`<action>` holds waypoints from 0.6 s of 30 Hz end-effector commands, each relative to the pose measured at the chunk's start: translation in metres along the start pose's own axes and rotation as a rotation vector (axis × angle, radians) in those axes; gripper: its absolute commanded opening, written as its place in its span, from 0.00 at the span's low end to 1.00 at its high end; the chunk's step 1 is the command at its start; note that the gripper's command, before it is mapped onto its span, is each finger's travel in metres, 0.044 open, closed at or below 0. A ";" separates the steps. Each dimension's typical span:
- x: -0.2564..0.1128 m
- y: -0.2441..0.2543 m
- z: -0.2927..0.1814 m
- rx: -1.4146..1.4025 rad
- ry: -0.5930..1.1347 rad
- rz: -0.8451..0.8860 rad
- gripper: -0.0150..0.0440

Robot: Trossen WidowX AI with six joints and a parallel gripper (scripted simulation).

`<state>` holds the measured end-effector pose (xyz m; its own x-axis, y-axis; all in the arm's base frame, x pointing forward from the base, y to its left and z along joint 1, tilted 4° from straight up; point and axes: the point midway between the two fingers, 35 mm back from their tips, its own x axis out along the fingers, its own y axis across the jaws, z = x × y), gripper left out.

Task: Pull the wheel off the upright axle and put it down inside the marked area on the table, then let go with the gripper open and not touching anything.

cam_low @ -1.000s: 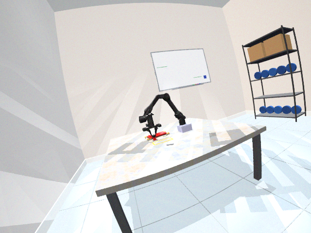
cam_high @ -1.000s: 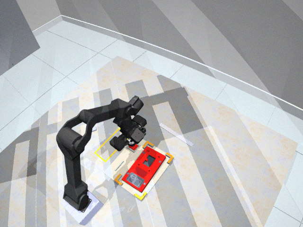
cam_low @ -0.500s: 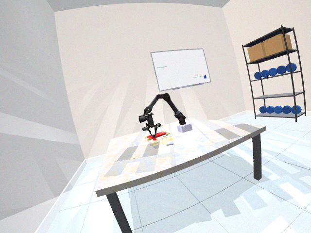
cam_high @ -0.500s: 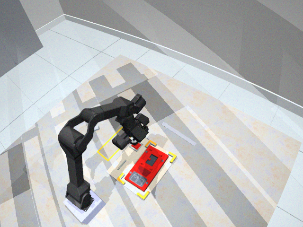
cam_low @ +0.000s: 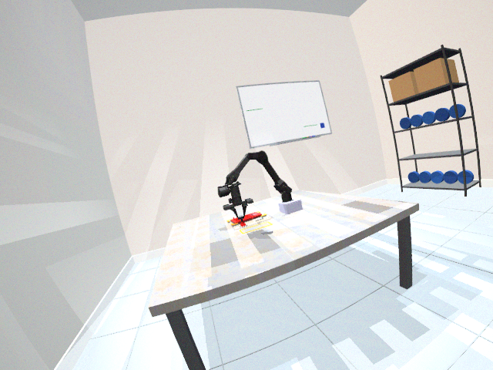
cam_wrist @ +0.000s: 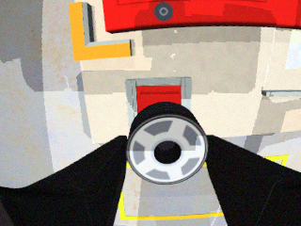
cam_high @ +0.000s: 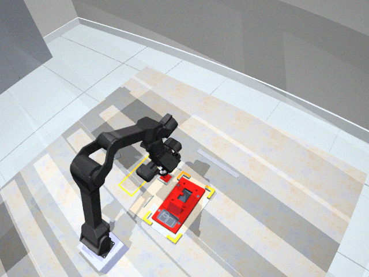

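Note:
The wheel has a silver spoked face and a black tyre. My gripper is shut on it, one finger on each side. The wheel is above the small red base, which has a grey border; a gap seems to show between them. The axle is hidden behind the wheel, so I cannot tell whether its tip is still inside the hub. The marked area is a yellow outline on the table beside the base, partly hidden by my gripper in the top view.
A large red board lies beside the small base, with an orange corner bracket and a yellow bracket at its corners. A thin grey strip and a pale bar lie nearby.

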<state>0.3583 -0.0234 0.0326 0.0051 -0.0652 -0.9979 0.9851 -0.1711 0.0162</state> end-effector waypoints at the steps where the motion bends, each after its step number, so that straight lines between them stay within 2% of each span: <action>1: -0.004 0.000 0.000 0.000 0.001 0.005 0.25; 18: -0.010 0.000 0.000 -0.001 0.001 0.006 0.25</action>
<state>0.3588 -0.0230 0.0406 0.0118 -0.0655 -0.9978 0.9852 -0.1701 0.0228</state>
